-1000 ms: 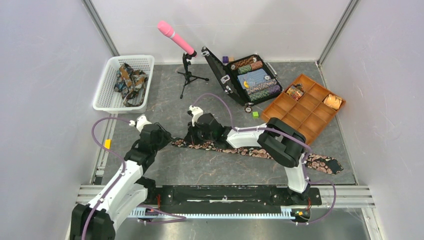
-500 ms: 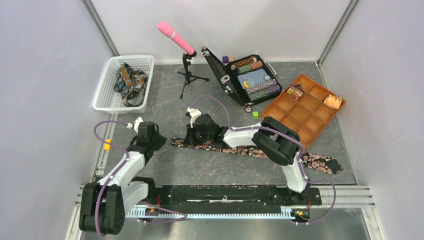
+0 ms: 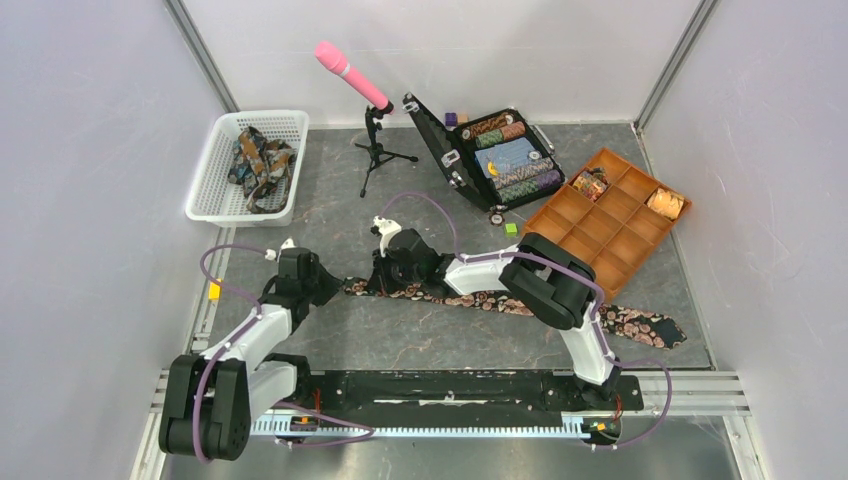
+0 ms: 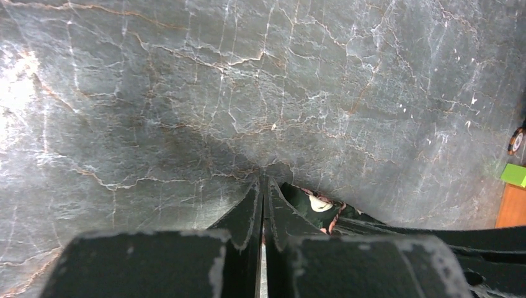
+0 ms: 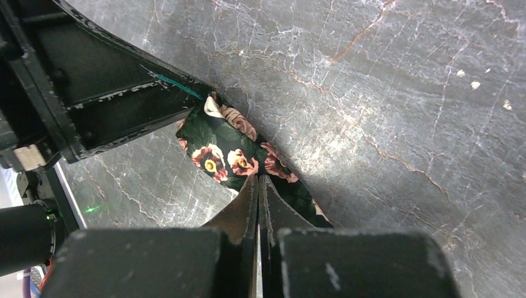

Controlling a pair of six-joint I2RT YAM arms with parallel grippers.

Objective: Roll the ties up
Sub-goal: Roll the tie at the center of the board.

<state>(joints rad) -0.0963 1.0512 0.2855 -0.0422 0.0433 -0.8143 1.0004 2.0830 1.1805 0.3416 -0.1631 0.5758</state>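
Your left fingers (image 4: 247,214) have closed empty, beside the tie (image 5: 226,155). Right fingers (image 5: 243,208) are shut at its end. Rolling is not yet begun.

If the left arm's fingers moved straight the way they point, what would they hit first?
Probably the bare tabletop just ahead of the left fingers; the floral tie lies just beside them, though depth is unclear.

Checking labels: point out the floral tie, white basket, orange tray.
floral tie (image 3: 645,326), top external view, wide end.
white basket (image 3: 238,214), top external view, near rim.
orange tray (image 3: 598,228), top external view, empty compartment.
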